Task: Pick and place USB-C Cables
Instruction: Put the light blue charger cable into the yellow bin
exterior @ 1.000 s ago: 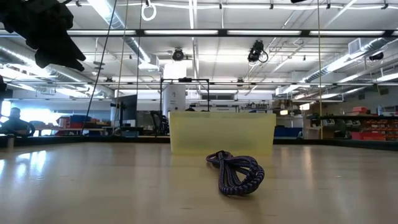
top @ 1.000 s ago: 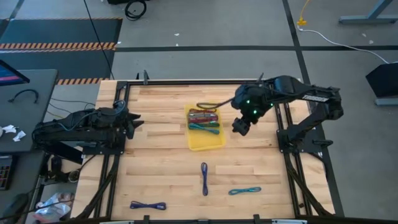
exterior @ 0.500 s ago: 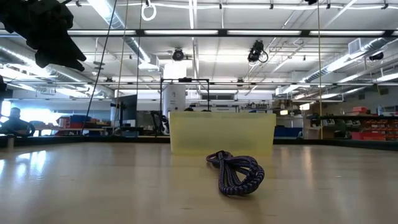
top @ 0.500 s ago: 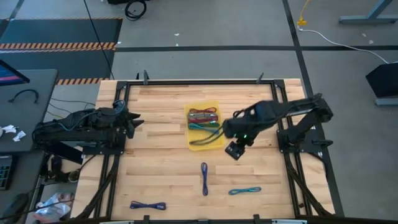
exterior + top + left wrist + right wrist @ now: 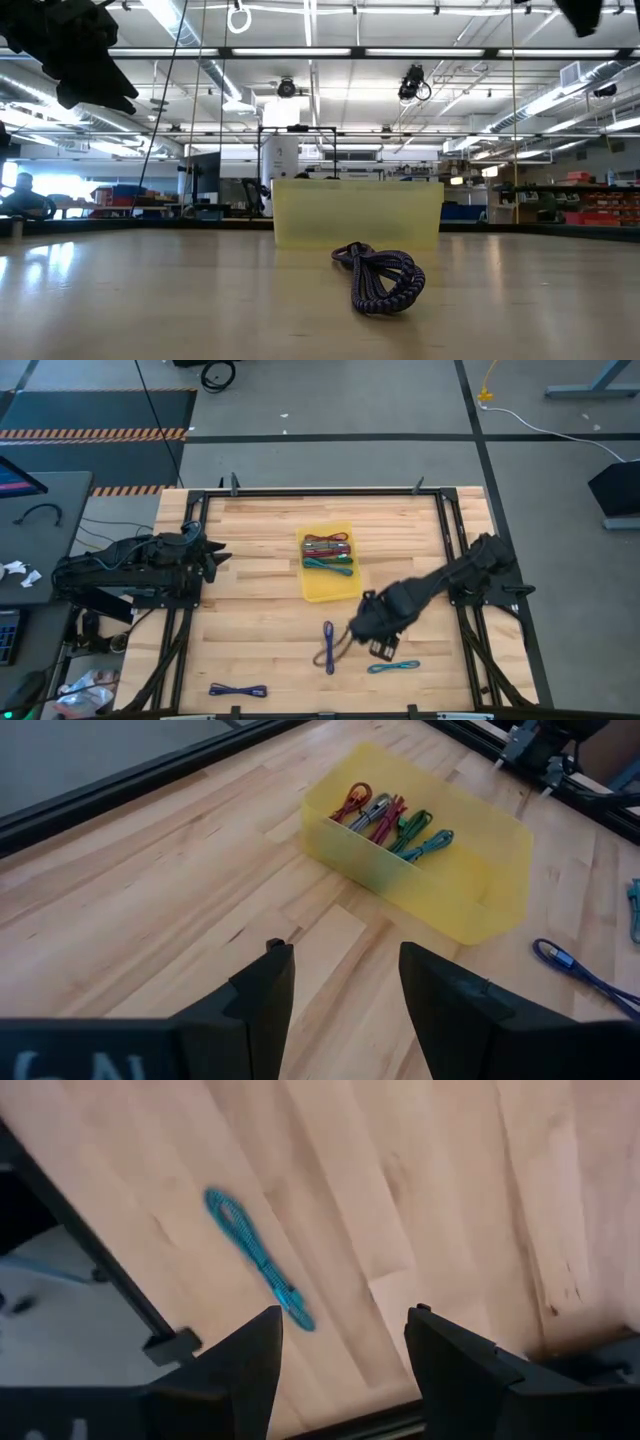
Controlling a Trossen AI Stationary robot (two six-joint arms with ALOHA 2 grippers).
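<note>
A yellow tray point(image 5: 322, 588) stands mid-table and holds several USB-C cables point(image 5: 328, 553), red, green and teal point(image 5: 392, 820). A purple cable point(image 5: 328, 638) lies on the wood nearer the front edge and shows close up in the low view point(image 5: 380, 278). A teal cable point(image 5: 393, 666) lies right of it, and a blue one point(image 5: 238, 690) at the front left. My right gripper point(image 5: 378, 648) hangs open, pointing down over bare wood between the purple and teal cables; its wrist view shows the teal cable point(image 5: 258, 1262) beyond the gripper point(image 5: 340, 1355). My left gripper point(image 5: 215, 557) waits open at the table's left point(image 5: 345, 982).
Black frame rails run along the table's edges point(image 5: 462, 610). Bare wood lies between the tray and the front edge. In the low view the tray's wall point(image 5: 355, 213) stands behind the purple cable, and the room beyond shows shelves and lights.
My right gripper has swung from beside the tray's right side toward the table's near edge and come down, tipping until it points down. It now hangs between the purple and teal cables, still open. The cables have not moved.
</note>
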